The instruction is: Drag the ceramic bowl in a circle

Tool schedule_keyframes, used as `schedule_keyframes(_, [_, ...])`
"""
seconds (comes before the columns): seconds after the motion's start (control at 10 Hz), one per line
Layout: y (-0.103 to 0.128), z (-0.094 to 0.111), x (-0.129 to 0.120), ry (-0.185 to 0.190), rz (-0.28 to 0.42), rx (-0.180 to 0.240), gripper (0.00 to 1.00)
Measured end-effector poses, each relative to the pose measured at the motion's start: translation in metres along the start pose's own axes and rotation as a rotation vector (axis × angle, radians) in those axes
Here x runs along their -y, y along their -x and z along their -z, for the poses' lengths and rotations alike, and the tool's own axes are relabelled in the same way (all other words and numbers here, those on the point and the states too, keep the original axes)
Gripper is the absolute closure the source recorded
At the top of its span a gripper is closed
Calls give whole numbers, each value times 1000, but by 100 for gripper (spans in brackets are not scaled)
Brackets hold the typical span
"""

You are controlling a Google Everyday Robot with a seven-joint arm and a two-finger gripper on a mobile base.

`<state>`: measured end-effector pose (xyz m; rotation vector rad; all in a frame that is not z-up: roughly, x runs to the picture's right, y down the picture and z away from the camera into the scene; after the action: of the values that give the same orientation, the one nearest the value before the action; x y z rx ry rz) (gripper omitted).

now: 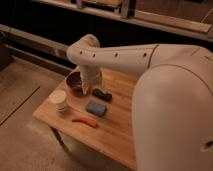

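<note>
The ceramic bowl [74, 83] is dark maroon and round, and it sits at the back left of the wooden table [125, 125]. My white arm reaches in from the right, bends above the bowl and points down. The gripper [89, 90] hangs at the bowl's right rim, open, and the wrist hides that side of the bowl. I cannot tell whether it touches the rim.
A stack of whitish cups [59, 100] stands at the table's left front. A blue block [96, 108] and a small black object [102, 94] lie right of the bowl. A thin red item [85, 121] lies near the front edge. My white body fills the right.
</note>
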<state>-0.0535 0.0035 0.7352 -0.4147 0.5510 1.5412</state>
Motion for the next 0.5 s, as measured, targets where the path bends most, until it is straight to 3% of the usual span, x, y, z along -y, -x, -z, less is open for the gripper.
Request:
schedule_keyframes(0.2, [24,2,-4,62,-53,29,35])
schedule_keyframes(0.5, [66,3,8,100,-218,101,35])
